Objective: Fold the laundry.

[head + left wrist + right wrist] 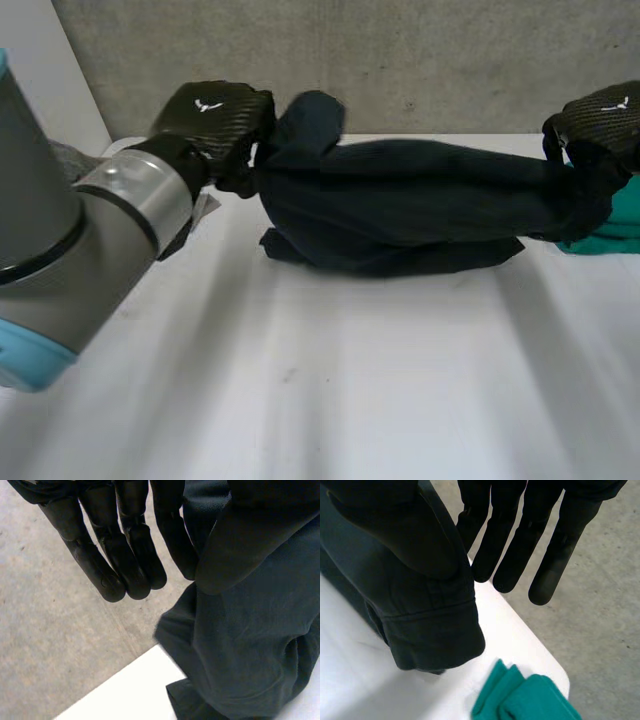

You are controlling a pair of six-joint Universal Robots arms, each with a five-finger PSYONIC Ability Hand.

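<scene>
dark garment (400,205) looks soft and floppy, sagging above the desk (350,380); left hand (215,115) and right hand (600,120) pinch its 2 ends, thumb against straight fingers (130,555), good spots imo

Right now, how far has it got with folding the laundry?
Seemingly done: a green cloth lies folded near the edge of the white table. In hand: the dark garment, stretched between the left hand pinching one end and the right hand pinching its hemmed end, sagging above the table. Left: actually folding it.
</scene>
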